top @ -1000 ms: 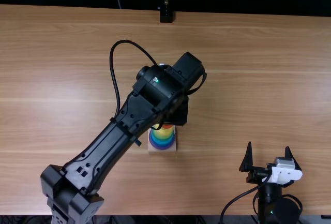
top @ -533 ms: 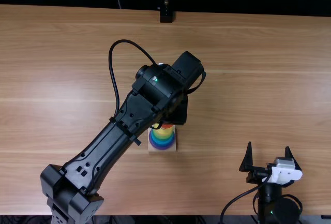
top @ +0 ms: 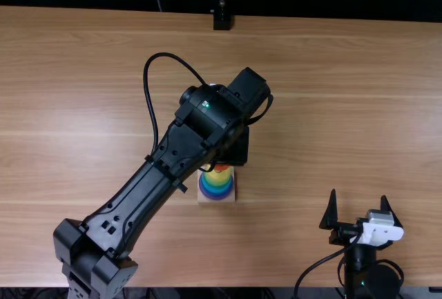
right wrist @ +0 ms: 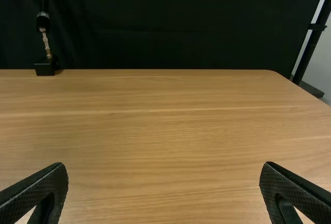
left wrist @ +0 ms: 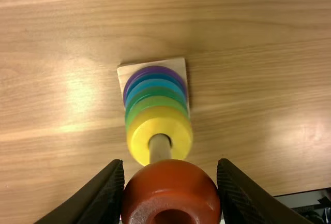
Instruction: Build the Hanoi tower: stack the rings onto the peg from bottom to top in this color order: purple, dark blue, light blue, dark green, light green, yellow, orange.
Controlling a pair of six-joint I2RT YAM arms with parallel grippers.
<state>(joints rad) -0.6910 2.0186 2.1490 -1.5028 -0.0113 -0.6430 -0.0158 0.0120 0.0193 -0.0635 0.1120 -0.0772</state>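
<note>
Carefully, the last step should be done: the orange ring [left wrist: 173,182] is gripped between the two fingers of the left gripper [left wrist: 171,168], by its outer sides, and it is to be set on the peg [left wrist: 159,149]. The base [left wrist: 178,66] stands on the table [top: 345,105], with the other six rings stacked in the asked order and the yellow ring [left wrist: 139,136] uppermost. Perhaps the hole is nearly over the peg tip, but the height between them cannot be judged well from the wrist camera. The hole should first be centred and the ring kept level, then it should be lowered gently and released only when it is threaded. The right gripper [top: 358,195], spread open and empty, is not needed.
</note>
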